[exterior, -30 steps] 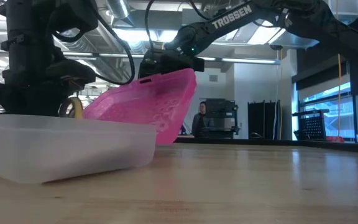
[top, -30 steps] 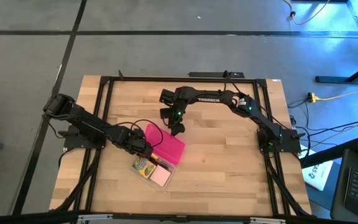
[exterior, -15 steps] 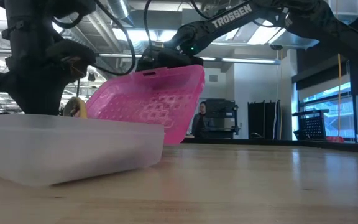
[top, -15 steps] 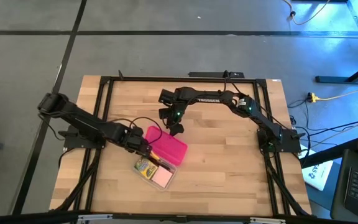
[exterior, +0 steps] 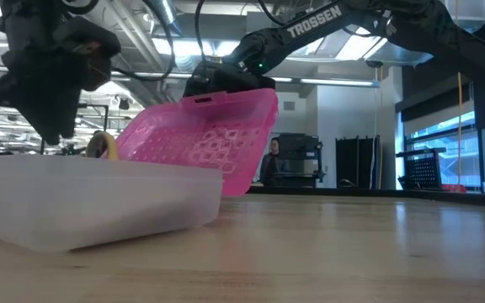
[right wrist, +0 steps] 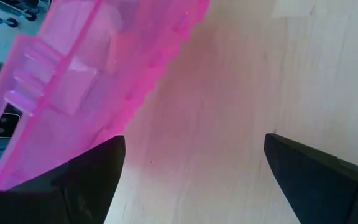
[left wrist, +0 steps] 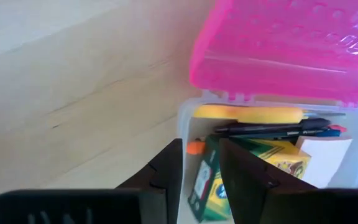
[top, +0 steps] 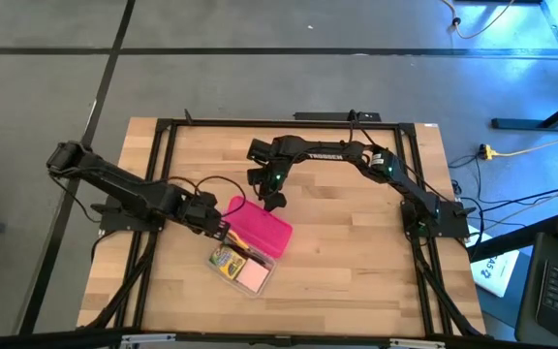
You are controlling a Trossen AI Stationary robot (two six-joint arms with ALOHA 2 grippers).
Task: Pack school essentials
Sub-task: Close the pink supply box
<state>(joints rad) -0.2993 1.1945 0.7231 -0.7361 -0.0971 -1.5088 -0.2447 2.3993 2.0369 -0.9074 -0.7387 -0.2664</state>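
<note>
probably light, stiff pink lid [top: 260,230] best pushed at free edge. right gripper [top: 273,202] jaws spread wide, nothing held. left gripper [top: 223,230] jaws nearly closed, empty, above crayon box [left wrist: 229,177].

Pink lid [right wrist: 92,74] beside spread fingers [right wrist: 86,177]

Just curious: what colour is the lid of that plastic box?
Bright pink lid with a raised dotted pattern, clearest in the left wrist view.
</note>
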